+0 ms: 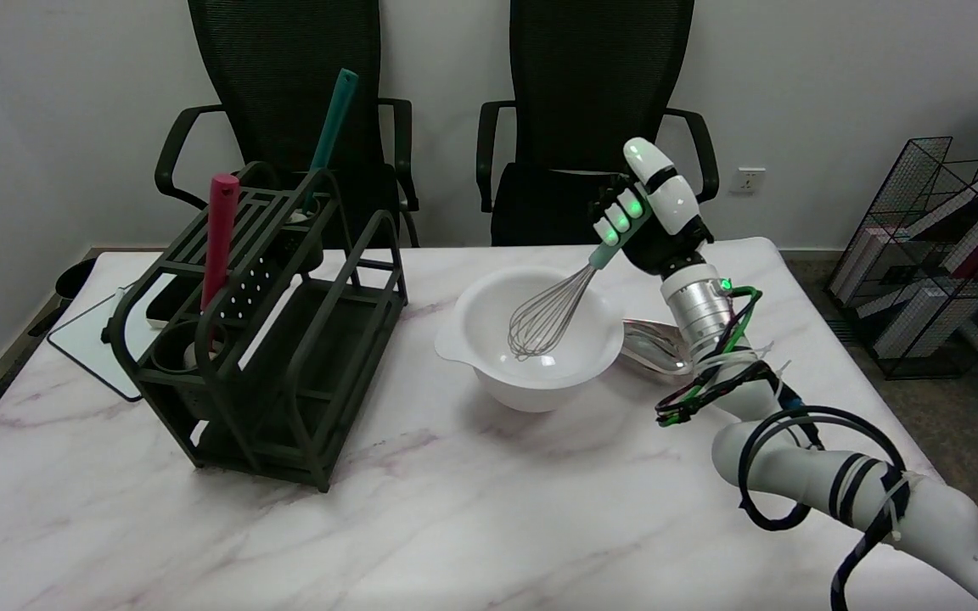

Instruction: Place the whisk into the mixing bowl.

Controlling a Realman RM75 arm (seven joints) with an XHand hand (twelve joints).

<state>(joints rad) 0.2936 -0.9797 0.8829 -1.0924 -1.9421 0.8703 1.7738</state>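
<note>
A white mixing bowl (531,339) stands on the marble table (421,509), right of centre. My right hand (646,216) hovers above the bowl's right rim and grips the teal handle of a wire whisk (544,318). The whisk slants down to the left, and its wire head lies inside the bowl, close to the bottom. Whether the wires touch the bowl's floor I cannot tell.
A dark green utensil rack (277,331) stands left of the bowl, holding a red-handled tool (219,238) and a teal-handled tool (332,127). A shiny metal piece (654,344) lies just to the right of the bowl. Two black chairs (591,110) stand beyond the table. A wire shelf (939,255) stands at right.
</note>
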